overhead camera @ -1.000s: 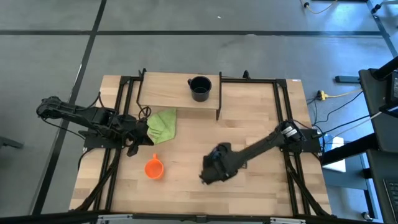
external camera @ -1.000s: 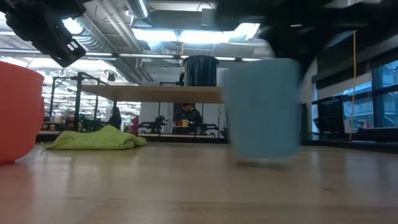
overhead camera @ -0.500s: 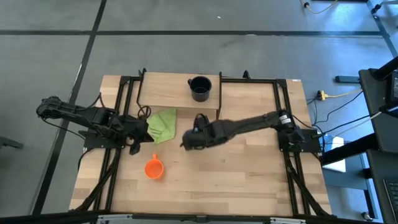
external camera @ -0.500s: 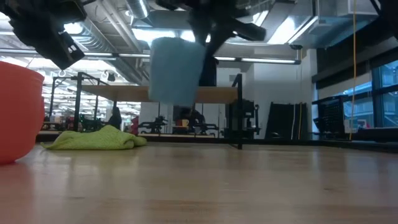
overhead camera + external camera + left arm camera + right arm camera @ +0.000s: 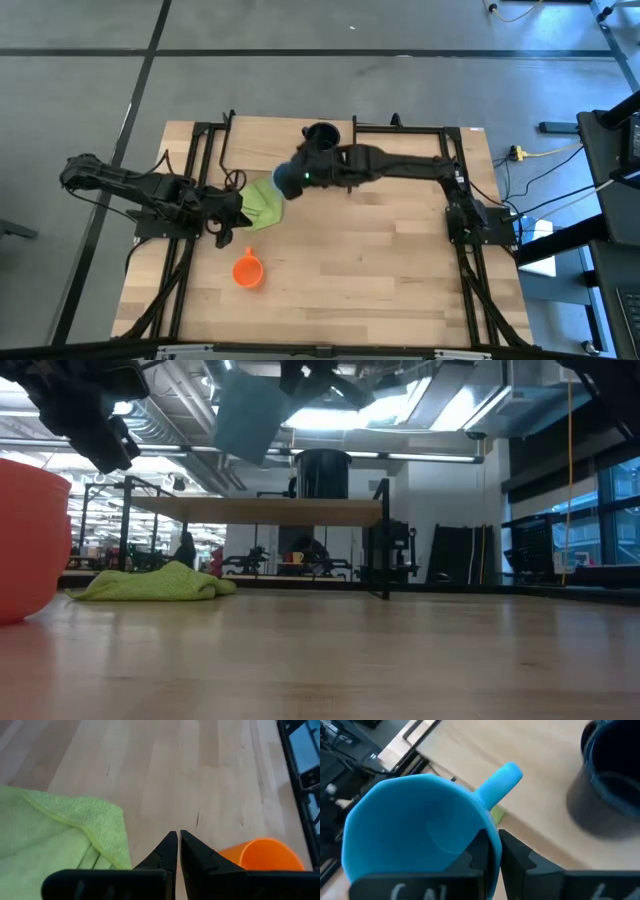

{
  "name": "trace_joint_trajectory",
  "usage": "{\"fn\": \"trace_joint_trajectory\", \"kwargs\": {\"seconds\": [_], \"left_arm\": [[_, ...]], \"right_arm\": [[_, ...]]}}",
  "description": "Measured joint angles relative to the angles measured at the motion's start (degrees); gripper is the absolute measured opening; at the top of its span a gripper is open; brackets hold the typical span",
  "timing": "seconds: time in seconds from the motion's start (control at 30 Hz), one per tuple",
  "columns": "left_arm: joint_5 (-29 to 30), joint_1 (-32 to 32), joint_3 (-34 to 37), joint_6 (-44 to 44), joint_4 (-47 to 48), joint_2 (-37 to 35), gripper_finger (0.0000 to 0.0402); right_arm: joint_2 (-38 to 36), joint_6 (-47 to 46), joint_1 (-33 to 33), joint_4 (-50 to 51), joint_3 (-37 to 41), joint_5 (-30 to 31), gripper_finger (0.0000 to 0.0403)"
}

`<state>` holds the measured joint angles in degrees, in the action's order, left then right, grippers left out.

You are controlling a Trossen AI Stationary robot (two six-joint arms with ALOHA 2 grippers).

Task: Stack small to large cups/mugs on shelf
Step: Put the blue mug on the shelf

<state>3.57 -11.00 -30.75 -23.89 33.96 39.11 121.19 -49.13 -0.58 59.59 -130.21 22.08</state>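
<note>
My right gripper (image 5: 308, 177) is shut on the light blue mug (image 5: 291, 180), held high above the shelf's near edge. In the low view the mug (image 5: 250, 415) is tilted and well above the shelf board (image 5: 250, 510). The black mug (image 5: 322, 137) stands upright on the shelf (image 5: 262, 150), also seen in the right wrist view (image 5: 610, 780). The orange mug (image 5: 247, 271) rests on the table, mouth up. My left gripper (image 5: 178, 840) is shut and empty, low over the table between the green cloth (image 5: 55, 830) and the orange mug (image 5: 262, 855). My right gripper holds the blue mug by its rim wall (image 5: 492, 837), beside the handle (image 5: 501, 781). One finger (image 5: 481, 851) is inside the mug and the other outside. The mug is lifted clear of everything and tilted.
The green cloth (image 5: 262, 200) lies crumpled on the table in front of the shelf's left half. Black frame rails (image 5: 195, 190) run along both table sides. Bare tabletop (image 5: 380, 260) lies to the right of the orange mug.
My right gripper has carried the blue mug from low over the table's near middle up and toward the far left, to above the shelf's near edge. The mug has gone from upright to tilted and is far higher than before.
</note>
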Motion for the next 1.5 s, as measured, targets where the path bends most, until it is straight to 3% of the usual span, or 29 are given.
{"fn": "trace_joint_trajectory", "kwargs": {"seconds": [0.33,0.63,0.83,1.1,1.27,1.5], "left_arm": [[0.74,0.00,0.01,-2.35,-5.43,2.79,0.0014],[8.34,2.11,-1.10,-4.32,-5.43,2.65,0.0014],[7.91,8.40,-13.07,2.56,5.67,2.71,0.0014],[7.39,18.16,-30.35,11.70,18.45,9.25,0.0014],[9.34,22.80,-32.49,14.37,24.30,13.06,0.0014],[9.90,29.06,-32.58,17.66,25.21,15.34,0.0014]], "right_arm": [[0.00,8.59,-5.78,-5.24,0.31,-3.54,0.0032],[0.00,13.26,-8.31,-6.71,0.33,-5.73,0.0033],[0.36,15.10,-8.97,-6.97,0.35,-7.31,0.0032],[2.94,17.90,-10.60,-11.18,0.39,-10.40,0.0034],[3.02,19.98,-11.05,-12.20,0.39,-9.35,0.0035],[3.02,21.99,-12.69,-13.05,0.39,-10.61,0.0036]]}}
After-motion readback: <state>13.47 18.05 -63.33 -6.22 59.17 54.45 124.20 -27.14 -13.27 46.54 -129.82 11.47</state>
